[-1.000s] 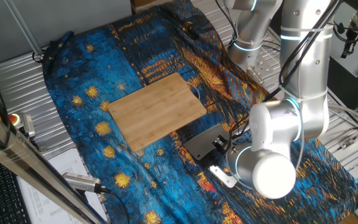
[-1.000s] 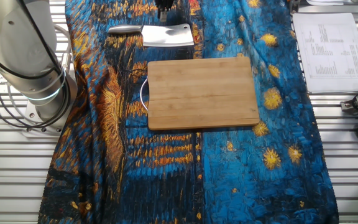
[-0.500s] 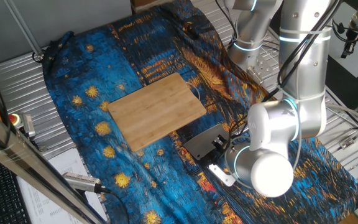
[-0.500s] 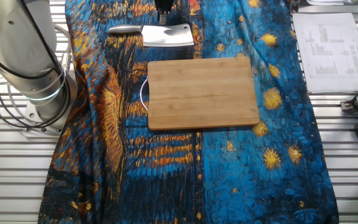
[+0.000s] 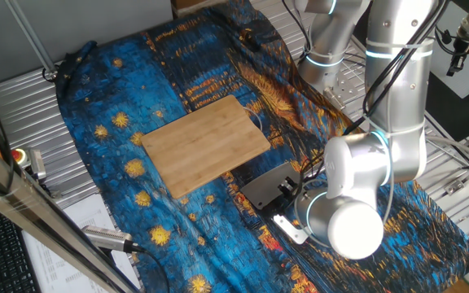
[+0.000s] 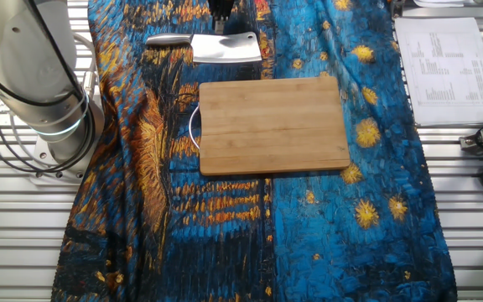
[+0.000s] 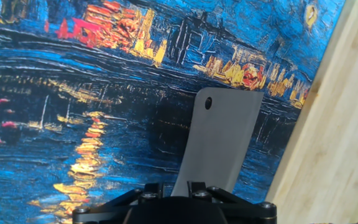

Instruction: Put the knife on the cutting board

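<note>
Arm bent low; tool (image 7: 179, 186) over knife (image 7: 219, 140) beside cutting board (image 7: 328, 137).

Knife (image 7: 219, 143) handle hidden behind gripper (image 7: 174, 198) body in hand view; jaws' state unclear.

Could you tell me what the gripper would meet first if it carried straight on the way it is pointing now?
Most likely the knife: in the hand view its grey blade lies directly ahead of the gripper, flat on the painted cloth, beside the cutting board. How far off it is cannot be judged.
</note>
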Available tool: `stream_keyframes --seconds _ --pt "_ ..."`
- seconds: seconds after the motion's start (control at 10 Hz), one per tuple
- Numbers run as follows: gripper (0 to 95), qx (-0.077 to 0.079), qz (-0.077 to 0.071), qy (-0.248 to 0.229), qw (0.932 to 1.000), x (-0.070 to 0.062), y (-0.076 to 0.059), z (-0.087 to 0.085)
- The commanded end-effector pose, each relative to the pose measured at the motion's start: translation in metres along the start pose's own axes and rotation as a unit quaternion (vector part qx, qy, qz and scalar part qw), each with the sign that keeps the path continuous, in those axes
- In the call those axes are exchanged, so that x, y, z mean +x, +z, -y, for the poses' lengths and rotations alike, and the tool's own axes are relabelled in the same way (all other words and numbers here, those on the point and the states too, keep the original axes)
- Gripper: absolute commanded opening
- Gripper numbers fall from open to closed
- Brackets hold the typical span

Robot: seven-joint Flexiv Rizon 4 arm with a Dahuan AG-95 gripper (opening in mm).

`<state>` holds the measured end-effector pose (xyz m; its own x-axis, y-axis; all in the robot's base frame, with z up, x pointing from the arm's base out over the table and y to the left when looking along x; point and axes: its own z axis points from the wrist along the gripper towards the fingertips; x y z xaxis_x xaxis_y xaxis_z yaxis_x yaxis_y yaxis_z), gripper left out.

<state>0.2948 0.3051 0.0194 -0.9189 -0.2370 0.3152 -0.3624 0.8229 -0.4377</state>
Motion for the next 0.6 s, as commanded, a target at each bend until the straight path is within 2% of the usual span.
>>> stream_keyframes --seconds 0.1,0.6 --pt "19.0 -0.003 0.0 0.007 1.0 0.0006 0.001 0.001" --pt "19.0 -0.005 -0.001 0.014 0.9999 0.0011 0.0037 0.001"
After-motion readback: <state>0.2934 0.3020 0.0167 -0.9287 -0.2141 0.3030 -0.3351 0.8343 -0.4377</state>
